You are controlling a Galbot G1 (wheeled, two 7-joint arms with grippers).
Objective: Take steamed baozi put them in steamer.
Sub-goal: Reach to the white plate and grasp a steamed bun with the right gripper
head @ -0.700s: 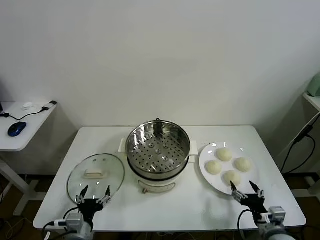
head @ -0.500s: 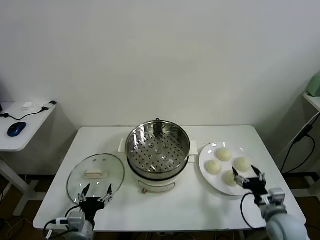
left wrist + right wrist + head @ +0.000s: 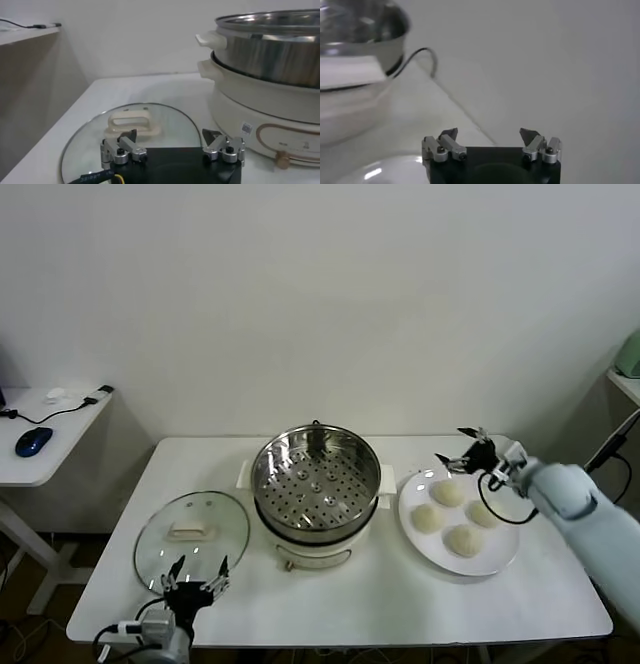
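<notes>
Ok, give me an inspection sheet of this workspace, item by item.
Surface: white table, bare along its front edge.
Job's things: four steamed baozi on a white plate; steamer uncovered at table centre, perforated tray without buns.
Clutter: glass lid flat on the table, left of the steamer.
Grippers: right gripper above the plate's far edge, jaws open, holding nothing; left gripper low at the front by the lid, jaws open.
Cables: black cable hanging right of the table.
Surroundings: side desk with a blue mouse.
</notes>
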